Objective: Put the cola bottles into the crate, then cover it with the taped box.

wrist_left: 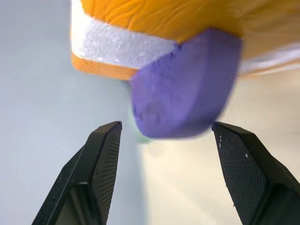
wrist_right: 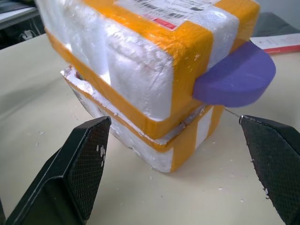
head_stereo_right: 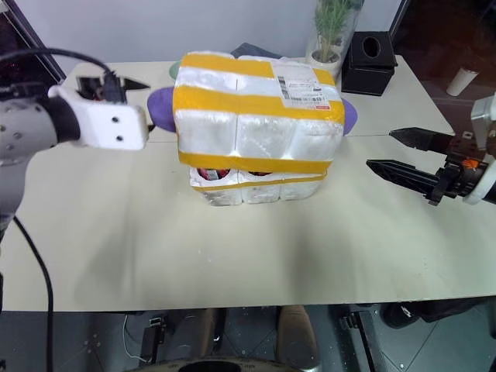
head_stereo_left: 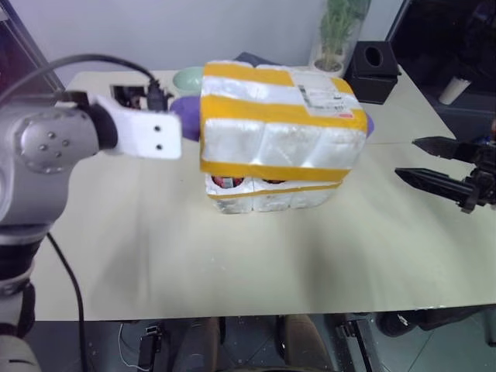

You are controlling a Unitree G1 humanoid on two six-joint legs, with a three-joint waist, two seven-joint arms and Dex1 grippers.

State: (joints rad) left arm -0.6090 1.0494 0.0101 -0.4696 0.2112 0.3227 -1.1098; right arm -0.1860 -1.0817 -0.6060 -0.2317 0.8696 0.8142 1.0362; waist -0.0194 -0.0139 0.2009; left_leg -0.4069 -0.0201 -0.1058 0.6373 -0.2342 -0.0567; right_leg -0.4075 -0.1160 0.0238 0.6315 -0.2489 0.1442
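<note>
STEP: covering, box sitting on crate, looking nearly done | ITEM: taped box resting askew atop crate, bottles peeking at the seam | LEFT: left gripper part open, empty, purple tab just ahead | RIGHT: right gripper spread wide, empty, box well off its tips | NEXT: squaring the box, judging by its overhang
</note>
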